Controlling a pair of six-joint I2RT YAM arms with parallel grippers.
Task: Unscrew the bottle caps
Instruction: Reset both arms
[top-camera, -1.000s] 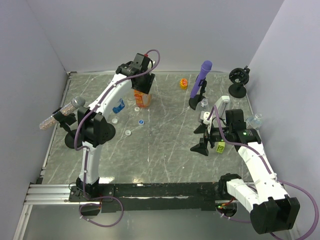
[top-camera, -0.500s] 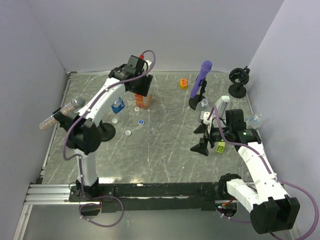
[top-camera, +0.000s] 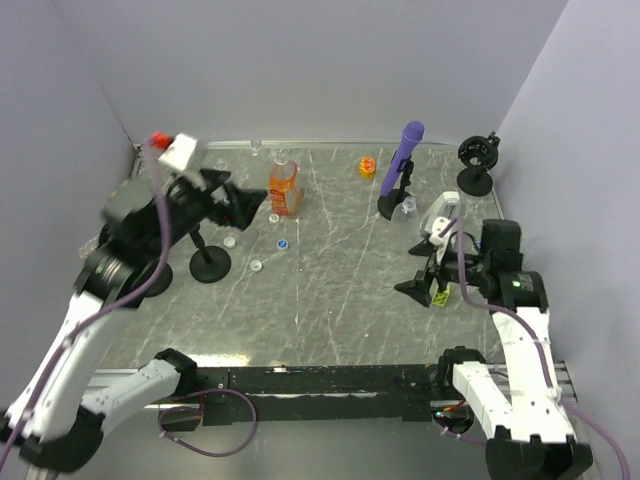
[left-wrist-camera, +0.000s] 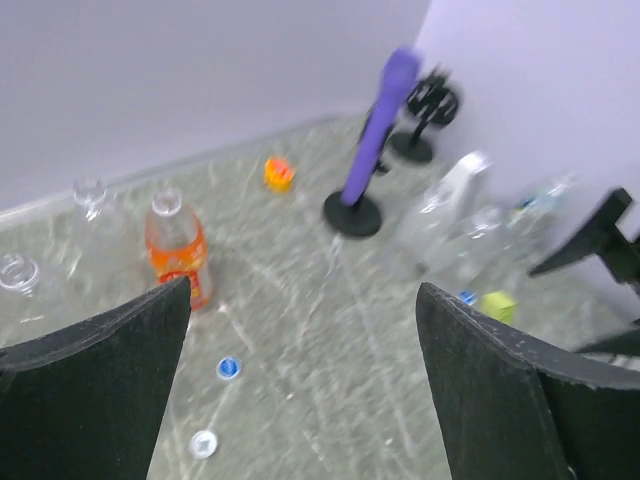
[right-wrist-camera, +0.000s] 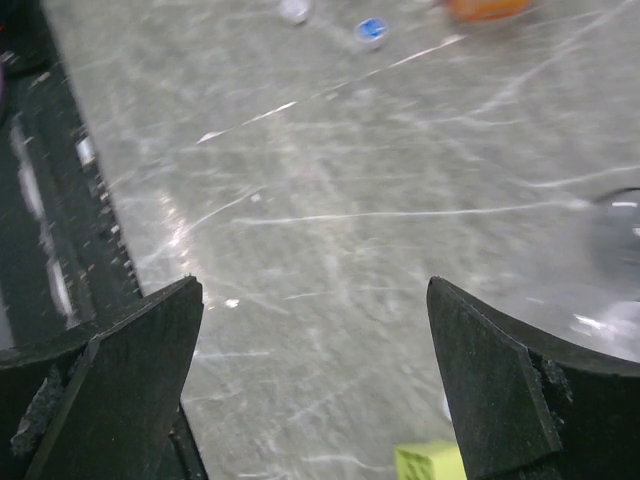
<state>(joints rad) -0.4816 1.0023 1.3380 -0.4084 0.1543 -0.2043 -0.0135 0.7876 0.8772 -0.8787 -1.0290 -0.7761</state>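
Fingers of left gripper (top-camera: 238, 200) are spread wide with nothing gripped or touched, raised over the left side of the table (top-camera: 340, 310). Orange bottle (top-camera: 284, 188) is stood upright at the far left-middle. Blue cap (top-camera: 282, 242) and white cap (top-camera: 257, 265) are seen loose on the marble just in front of it, apart from each other. Orange-yellow cap (top-camera: 368, 167) is placed near purple stick (top-camera: 405, 165). Right gripper (top-camera: 420, 268) is opened fully and empty, raised well above yellow-green block (top-camera: 440, 293). Two clear bottles (left-wrist-camera: 90, 205) are shown by the left wrist. A blurred clear bottle (right-wrist-camera: 615, 290) is shown by the right wrist.
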